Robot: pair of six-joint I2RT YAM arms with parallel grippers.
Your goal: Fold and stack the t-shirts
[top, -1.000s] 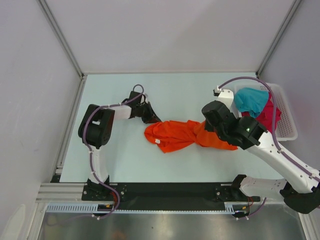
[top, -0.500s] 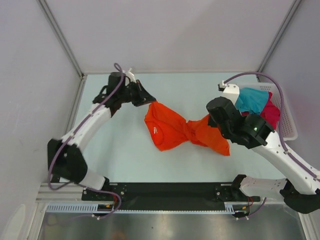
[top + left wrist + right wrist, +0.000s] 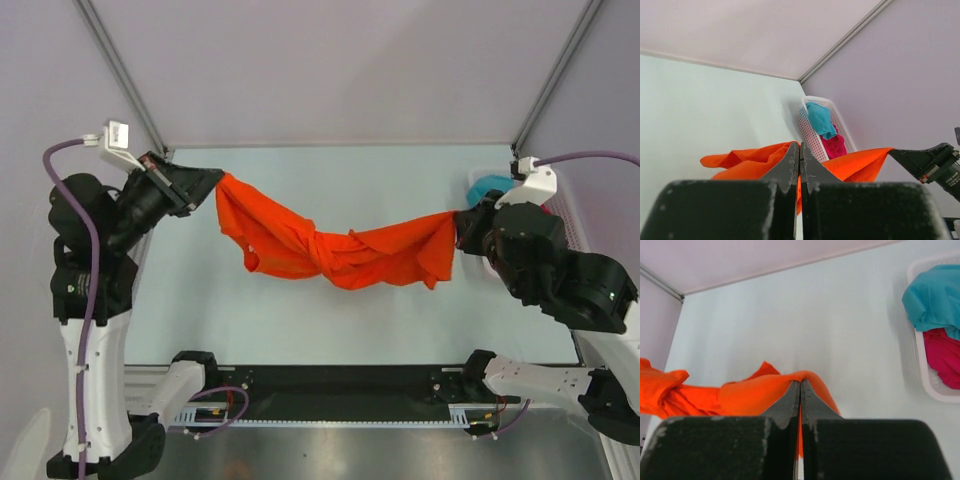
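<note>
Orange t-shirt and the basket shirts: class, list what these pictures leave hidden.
Orange t-shirt: top view, its own twist hides which part the left gripper and right gripper pinch; wrist views, each gripper's body blocks its lower part.
Magenta t-shirt: top view, right arm covers it; right wrist view, frame edge cuts it.

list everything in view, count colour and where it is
orange t-shirt: 1, orange, twisted, stretched between both hands over the table
teal t-shirt: 1, teal, in the basket
pink t-shirt: 1, magenta-pink, in the basket beside the teal one
basket: 1, white, slotted, right edge of the table
table: 1, pale, under everything
left hand: 1, black, shut on the shirt's left end
right hand: 1, black, shut on the shirt's right end
</note>
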